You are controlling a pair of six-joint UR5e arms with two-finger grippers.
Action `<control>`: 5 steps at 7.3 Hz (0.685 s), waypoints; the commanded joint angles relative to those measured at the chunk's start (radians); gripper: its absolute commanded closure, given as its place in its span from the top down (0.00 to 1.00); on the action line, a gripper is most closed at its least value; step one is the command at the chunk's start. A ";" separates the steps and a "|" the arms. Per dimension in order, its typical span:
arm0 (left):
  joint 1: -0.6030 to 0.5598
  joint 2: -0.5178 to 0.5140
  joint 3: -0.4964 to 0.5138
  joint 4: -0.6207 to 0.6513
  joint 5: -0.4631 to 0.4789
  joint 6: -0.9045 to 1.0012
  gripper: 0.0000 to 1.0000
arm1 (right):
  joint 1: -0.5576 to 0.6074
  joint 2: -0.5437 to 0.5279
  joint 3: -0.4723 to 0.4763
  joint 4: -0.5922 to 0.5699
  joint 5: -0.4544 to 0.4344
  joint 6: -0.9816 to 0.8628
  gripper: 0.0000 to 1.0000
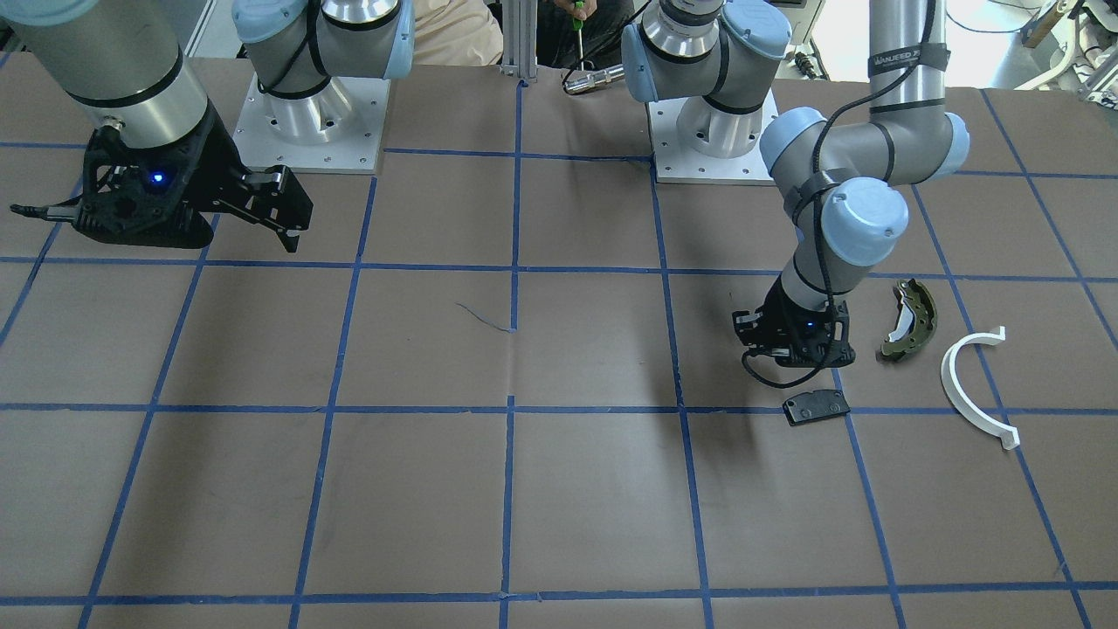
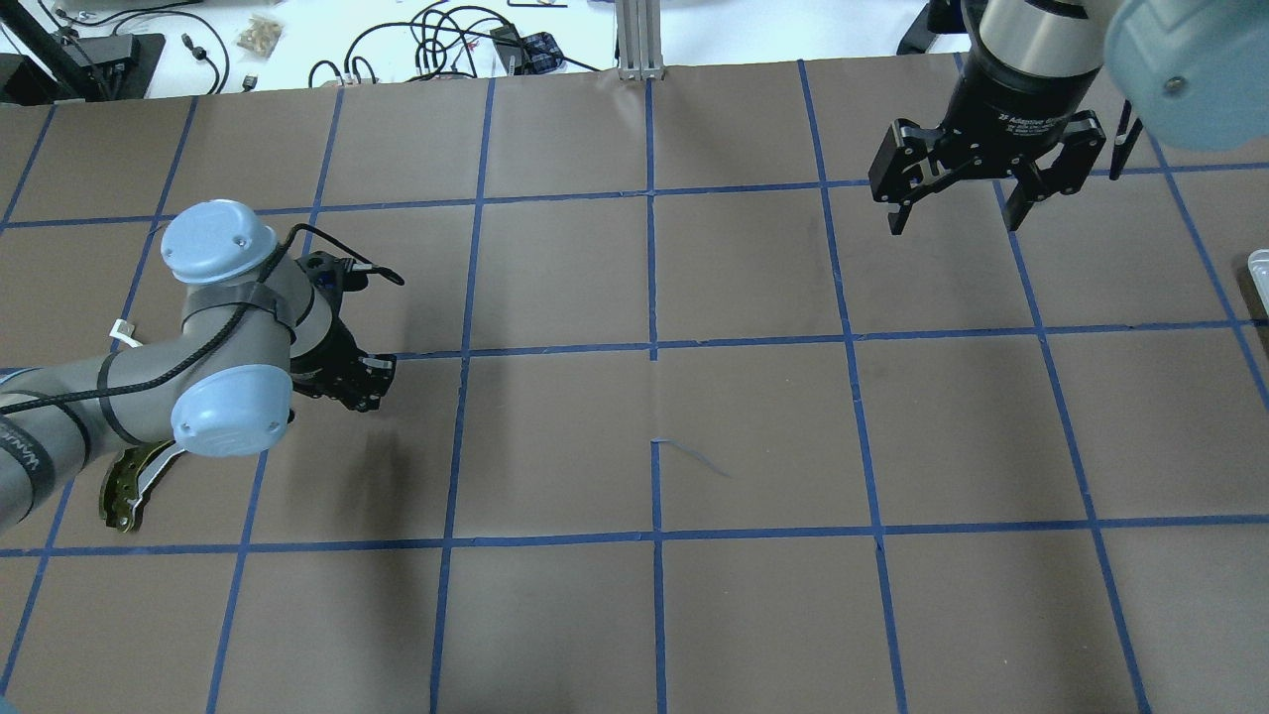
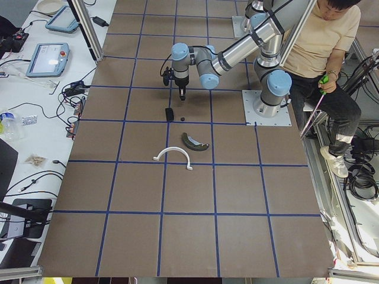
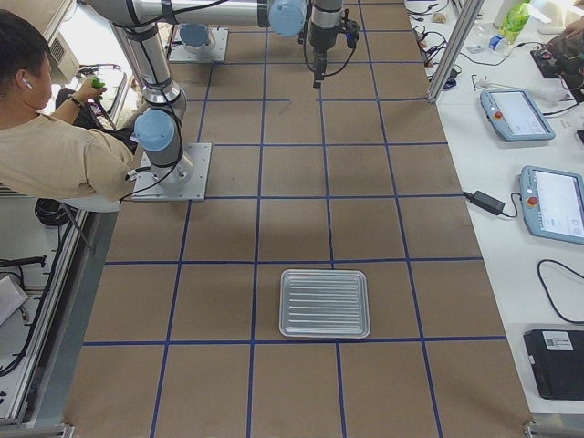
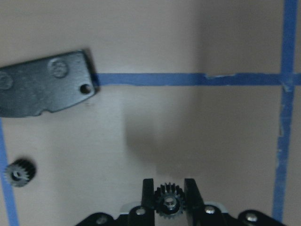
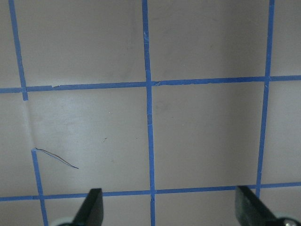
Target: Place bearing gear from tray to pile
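Left wrist-mounted view: left end effector [image 5: 168, 187] clamps a small, dark, toothed bearing gear [image 5: 168, 203].

The left arm [image 2: 119, 397] covers part of the olive brake shoe [image 2: 127, 493] in the overhead view, whose right edge crops the tray [image 2: 1258, 273] to a corner. The black pad [image 5: 44, 87] runs off the left wrist view's edge.
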State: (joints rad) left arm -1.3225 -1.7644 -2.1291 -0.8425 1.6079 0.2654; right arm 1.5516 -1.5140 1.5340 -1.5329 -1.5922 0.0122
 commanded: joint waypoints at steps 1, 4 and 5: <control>0.136 0.008 0.004 0.008 -0.005 0.249 0.00 | 0.001 -0.002 0.000 0.007 0.000 0.000 1.00; 0.219 -0.044 0.058 0.016 -0.002 0.369 0.00 | 0.001 -0.002 0.000 0.005 0.000 0.000 1.00; 0.220 -0.047 0.048 0.016 -0.002 0.368 0.00 | -0.001 -0.002 0.000 0.007 0.000 0.000 1.00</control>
State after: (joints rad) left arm -1.1110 -1.8008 -2.0823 -0.8275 1.6059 0.6161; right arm 1.5515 -1.5155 1.5340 -1.5273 -1.5923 0.0123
